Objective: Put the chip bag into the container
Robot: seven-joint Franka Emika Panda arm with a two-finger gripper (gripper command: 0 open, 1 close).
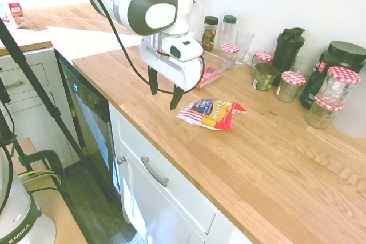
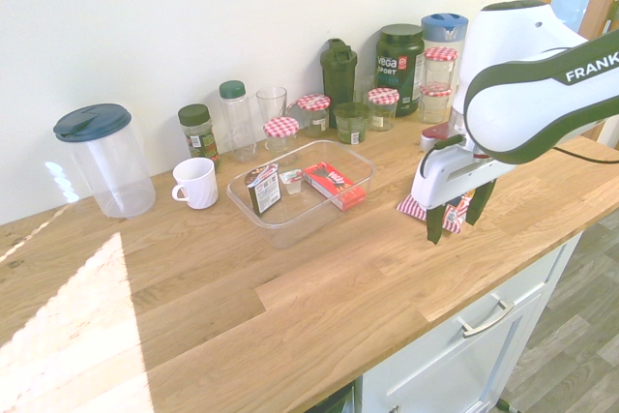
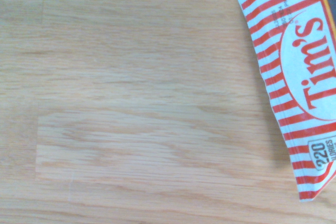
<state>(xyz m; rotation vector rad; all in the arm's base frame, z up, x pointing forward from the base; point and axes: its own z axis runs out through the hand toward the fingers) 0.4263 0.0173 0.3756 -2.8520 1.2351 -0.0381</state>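
Observation:
The chip bag (image 1: 210, 112), red-and-white striped with a dark blue panel and a yellow area, lies flat on the wooden counter. My gripper (image 1: 164, 92) hangs open just above the counter, beside the bag on the side towards the counter's front edge, with nothing between its fingers. In the second exterior view the gripper (image 2: 455, 218) hides most of the chip bag (image 2: 412, 207). The wrist view shows one striped end of the chip bag (image 3: 299, 77). The container (image 2: 290, 217), a shallow clear tray, stands further along the counter with small packets in it; the arm partly hides the container (image 1: 219, 64) in the first exterior view.
Jars with red-checked lids (image 1: 337, 81), a dark shaker bottle (image 1: 287, 47) and a dark tub (image 2: 399, 63) line the wall. A white mug (image 2: 196, 182) and a clear pitcher (image 2: 104, 157) stand beyond the tray. The counter's front edge (image 1: 171, 158) is close by.

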